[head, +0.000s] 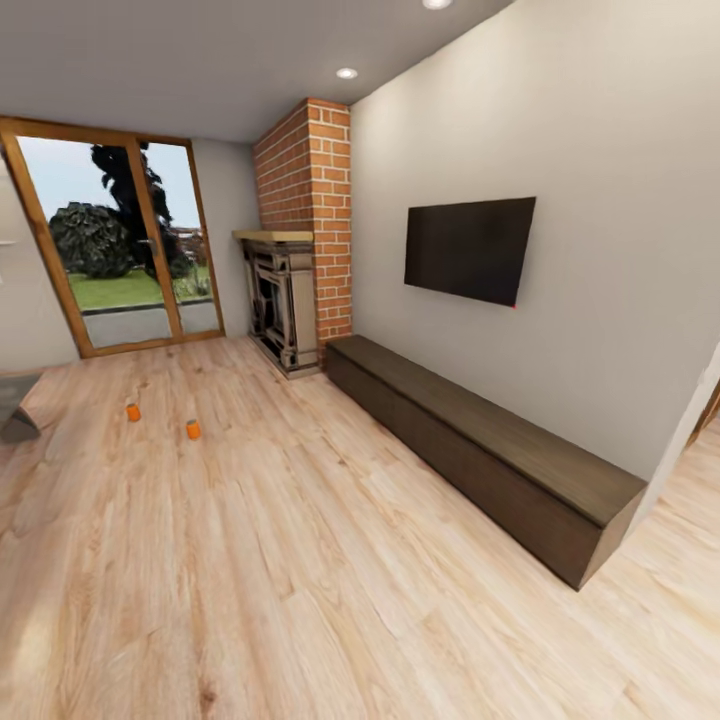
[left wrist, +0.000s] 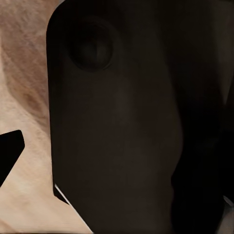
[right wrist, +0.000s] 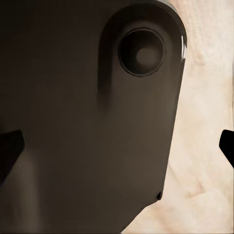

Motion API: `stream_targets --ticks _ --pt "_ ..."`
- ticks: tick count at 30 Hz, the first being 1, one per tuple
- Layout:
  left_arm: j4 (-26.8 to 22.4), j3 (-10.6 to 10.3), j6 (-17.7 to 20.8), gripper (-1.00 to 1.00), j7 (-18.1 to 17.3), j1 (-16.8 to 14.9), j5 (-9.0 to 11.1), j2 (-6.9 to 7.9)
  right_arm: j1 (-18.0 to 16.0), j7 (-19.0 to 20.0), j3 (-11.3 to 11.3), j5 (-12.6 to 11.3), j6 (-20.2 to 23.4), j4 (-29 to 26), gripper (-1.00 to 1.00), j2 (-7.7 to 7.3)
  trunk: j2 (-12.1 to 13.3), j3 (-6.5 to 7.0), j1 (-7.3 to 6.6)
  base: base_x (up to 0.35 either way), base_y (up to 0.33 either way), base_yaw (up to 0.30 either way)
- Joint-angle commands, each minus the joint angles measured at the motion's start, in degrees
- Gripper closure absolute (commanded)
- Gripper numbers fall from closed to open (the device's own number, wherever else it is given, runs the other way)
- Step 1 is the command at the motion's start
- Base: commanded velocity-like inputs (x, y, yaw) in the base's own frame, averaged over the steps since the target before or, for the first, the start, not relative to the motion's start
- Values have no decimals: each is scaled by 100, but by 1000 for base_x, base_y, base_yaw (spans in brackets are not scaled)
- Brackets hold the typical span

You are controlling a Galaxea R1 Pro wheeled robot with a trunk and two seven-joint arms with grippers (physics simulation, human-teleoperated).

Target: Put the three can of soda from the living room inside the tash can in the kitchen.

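Observation:
Two small orange cans of soda stand upright on the living room's light plank floor, far ahead at the left: one (head: 133, 411) and another (head: 193, 429) a short way to its right. The tash can is out of view. In the left wrist view my left gripper (left wrist: 117, 151) faces a dark rounded part of the robot, with one black fingertip (left wrist: 9, 151) at the frame's edge. My right gripper (right wrist: 117, 146) has its fingertips (right wrist: 9, 146) wide apart at both edges, with nothing held between them.
A long low dark wood cabinet (head: 480, 440) runs along the right wall under a wall TV (head: 468, 248). A brick fireplace (head: 285, 300) stands in the far corner beside a glass door (head: 120, 250). A grey table corner (head: 15, 405) pokes in at the left.

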Motion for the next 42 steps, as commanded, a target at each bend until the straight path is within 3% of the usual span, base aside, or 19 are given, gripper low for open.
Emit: stream_targets --ticks 1,4,5,18,24,29,30,32,33,34,37,39,42 --pt "-2 19 -1 -100 0 -2 0 2 0 -11 -2 33 1 -1 -100 2 0 -5 0 0 0 275" --pt "-10 38 -1 -100 0 -3 0 1 -1 -21 -6 129 0 -1 -100 4 0 -21 0 0 0 269" --pt "-21 45 -1 -100 0 -3 0 1 -1 -23 -5 405 0 -1 -100 4 0 -26 0 0 0 265" --pt "-401 141 15 -100 -42 -11 0 -71 -8 -29 -5 427 3 -178 -100 5 0 -100 0 0 0 256" --pt "-484 332 23 -100 -48 -12 7 -74 -20 -11 -6 427 11 -222 -100 -1 0 -135 0 0 0 252" --pt "-947 620 130 -100 -86 -12 183 -56 -133 16 -12 401 218 -229 -100 -11 0 -165 0 0 0 246" --pt "-1079 651 229 -100 -90 -15 212 -55 -234 18 -15 393 384 -231 -100 -12 0 -171 0 0 0 237" --pt "-1593 700 865 -100 -97 -57 261 -38 -646 21 -43 358 1138 -230 -100 -14 0 -184 0 0 0 230" --pt "-1701 705 999 -100 -97 -64 265 -35 -712 22 -47 356 1260 -230 -100 -14 0 -191 0 0 0 229" --pt "-2215 718 1557 -100 -97 -80 278 -34 -963 22 -58 350 1599 -235 -100 -13 0 -198 0 0 0 228" --pt "-2808 727 2173 -100 -95 -90 314 -55 -1210 25 -68 341 1764 -237 -100 -13 0 -218 0 0 0 222" --pt "-3514 731 2871 -100 -84 -96 549 -97 -1505 29 -80 334 1909 -238 -100 7 0 -232 0 0 0 208" --pt "-3908 727 3156 -100 -67 -96 905 -117 -1719 30 -85 332 2093 -238 -100 31 0 -254 0 0 0 202"
